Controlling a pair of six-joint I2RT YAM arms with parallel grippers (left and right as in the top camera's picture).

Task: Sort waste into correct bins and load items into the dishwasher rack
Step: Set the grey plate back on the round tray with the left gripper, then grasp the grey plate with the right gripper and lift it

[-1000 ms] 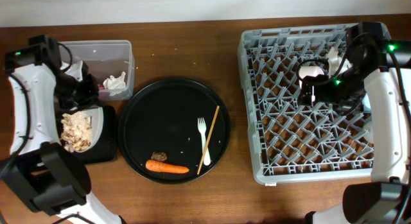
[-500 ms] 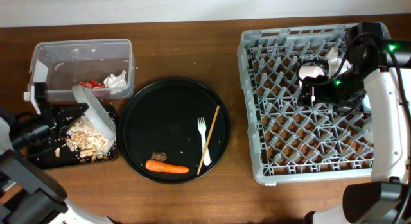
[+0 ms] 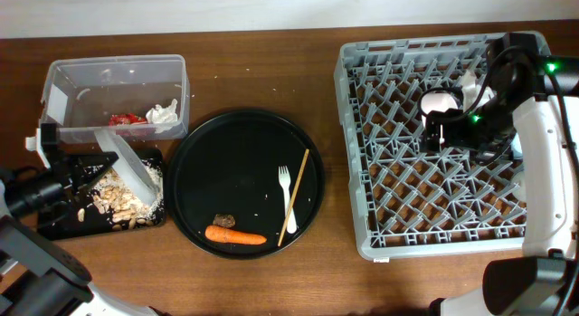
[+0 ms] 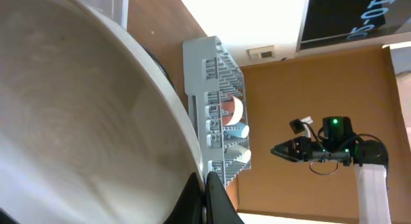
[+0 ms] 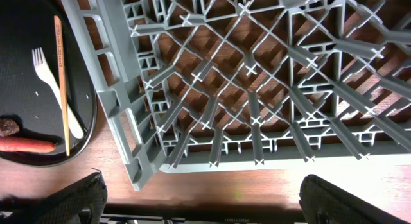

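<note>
- The left gripper point(image 4: 204, 201) was seen clamped on the rim of the grey-white plate point(image 3: 127, 167), which was held tilted on edge over the flat black tray point(image 3: 61, 227).
- The beige food scraps point(image 3: 118, 200) were found lying on that tray. The scraping was judged done, with the plate not yet racked.
- The red wrapper point(image 3: 125, 119) and the white tissue point(image 3: 165, 112) were found inside the clear tub point(image 3: 113, 64), so this waste was judged sorted.
- On the round black tray point(image 3: 226, 162) the brown lump point(image 3: 224, 222), the carrot point(image 3: 235, 235), the white fork point(image 3: 288, 203) and the chopsticks point(image 3: 298, 185) were left to be handled.
- In the dishwasher rack point(image 3: 407, 216) the pink bowl point(image 4: 234, 108) and the blue cup point(image 4: 239, 130) were seen already loaded. The white cup could not be made out with certainty.
- The right gripper point(image 5: 202, 185) was held above the rack, its fingers spread wide with nothing between them.
</note>
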